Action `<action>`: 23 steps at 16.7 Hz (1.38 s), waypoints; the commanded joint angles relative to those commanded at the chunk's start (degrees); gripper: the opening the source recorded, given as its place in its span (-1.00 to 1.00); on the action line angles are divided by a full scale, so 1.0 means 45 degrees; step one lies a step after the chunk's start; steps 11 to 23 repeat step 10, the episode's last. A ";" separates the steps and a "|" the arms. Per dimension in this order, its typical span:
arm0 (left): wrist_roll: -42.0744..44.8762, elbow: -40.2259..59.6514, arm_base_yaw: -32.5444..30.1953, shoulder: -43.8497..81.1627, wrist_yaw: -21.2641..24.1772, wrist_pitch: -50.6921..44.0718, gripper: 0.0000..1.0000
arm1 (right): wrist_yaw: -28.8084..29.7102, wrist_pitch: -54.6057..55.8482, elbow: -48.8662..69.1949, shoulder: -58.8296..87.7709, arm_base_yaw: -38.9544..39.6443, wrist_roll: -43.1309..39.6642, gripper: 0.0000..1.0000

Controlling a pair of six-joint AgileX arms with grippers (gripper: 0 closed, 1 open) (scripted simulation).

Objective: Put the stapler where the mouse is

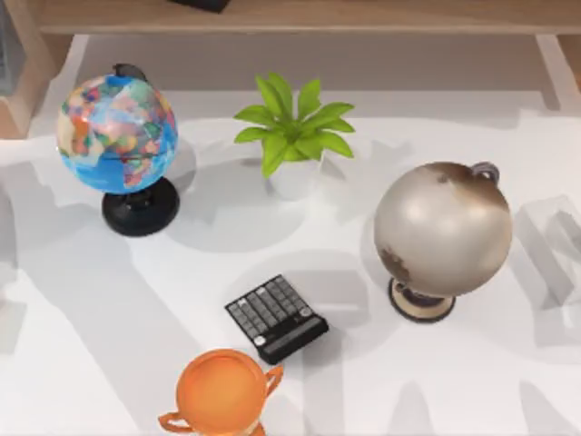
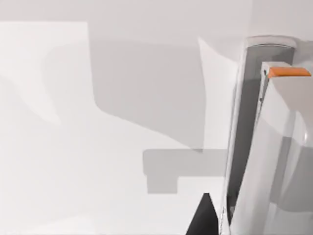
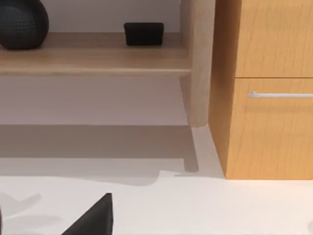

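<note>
I scan past the calculator [image 1: 277, 318] and plant [image 1: 292, 134] for the stapler first; gripper openings I cannot tell.

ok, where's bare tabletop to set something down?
Free: the front-left patch below the blue globe on its black stand, left of the black calculator; also front right, below the beige globe. Crowded: the middle front, where the calculator nearly meets the orange trophy cup, and around the potted green plant.

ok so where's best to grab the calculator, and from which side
Probably from straight above, tool closing across the two long edges of the calculator at mid-length: it lies flat on the table, skewed, so turn the wrist to match.
</note>
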 joint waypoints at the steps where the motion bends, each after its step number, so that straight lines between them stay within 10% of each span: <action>1: 0.0000 0.0000 0.0000 0.0000 0.0000 0.0000 0.51 | 0.0000 0.0000 0.0000 0.0000 0.0000 0.0000 1.00; 5: 0.0000 0.0000 0.0000 0.0000 0.0000 0.0000 1.00 | 0.0000 0.0000 0.0000 0.0000 0.0000 0.0000 1.00; 23: 0.0000 0.0000 0.0000 0.0000 0.0000 0.0000 1.00 | 0.0000 0.0000 0.0000 0.0000 0.0000 0.0000 1.00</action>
